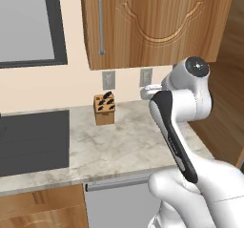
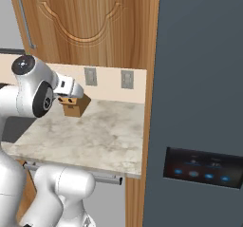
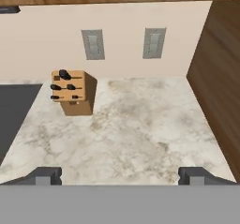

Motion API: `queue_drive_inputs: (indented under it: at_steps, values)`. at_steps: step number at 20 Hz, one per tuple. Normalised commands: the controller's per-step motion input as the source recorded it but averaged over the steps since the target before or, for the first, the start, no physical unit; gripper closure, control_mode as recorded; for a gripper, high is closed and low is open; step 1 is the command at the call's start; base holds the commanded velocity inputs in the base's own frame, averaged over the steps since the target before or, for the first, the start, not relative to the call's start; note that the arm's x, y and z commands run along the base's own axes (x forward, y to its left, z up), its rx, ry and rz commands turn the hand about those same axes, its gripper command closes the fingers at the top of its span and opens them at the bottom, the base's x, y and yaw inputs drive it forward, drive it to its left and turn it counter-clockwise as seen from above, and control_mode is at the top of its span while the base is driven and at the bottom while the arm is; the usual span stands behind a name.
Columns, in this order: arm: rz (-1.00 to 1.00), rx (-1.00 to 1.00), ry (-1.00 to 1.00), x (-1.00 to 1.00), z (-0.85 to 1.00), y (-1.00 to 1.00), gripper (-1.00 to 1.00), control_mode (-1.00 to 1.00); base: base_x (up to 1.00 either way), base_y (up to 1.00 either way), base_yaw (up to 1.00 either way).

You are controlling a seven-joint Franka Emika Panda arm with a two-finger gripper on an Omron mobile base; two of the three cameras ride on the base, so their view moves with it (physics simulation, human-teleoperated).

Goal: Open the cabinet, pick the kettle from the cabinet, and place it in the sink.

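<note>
Reaching for the cabinet [image 1: 157, 22] came first — its door was shut overhead, the kettle presumably behind it, unseen. My gripper [image 3: 121, 175] hung wide open and empty over the counter [image 3: 136, 124]; I judged it best to rise squarely to the handle [image 1: 100, 23] — fingers either side.

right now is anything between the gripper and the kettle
Yes: the cabinet door is shut, so the kettle it should hold is hidden behind it. The open gripper hangs empty over the marble counter, well below the door's bar handle. The knife block stands by the wall, off that path.
</note>
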Motion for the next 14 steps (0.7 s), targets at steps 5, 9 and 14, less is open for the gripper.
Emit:
queue_drive_inputs:
  at_steps: [5, 9, 14]
  values:
    - [-0.01, 0.0, -0.15, -0.16, 0.13, 0.24, -1.0, -1.0, 0.0, 0.0, 0.0]
    - [-0.07, 0.0, -0.04, -0.08, 0.17, 0.27, -1.0, -1.0, 0.0, 0.0, 0.0]
    - [-0.04, 0.0, 0.0, -0.05, 0.21, 0.26, -1.0, -1.0, 0.0, 0.0, 0.0]
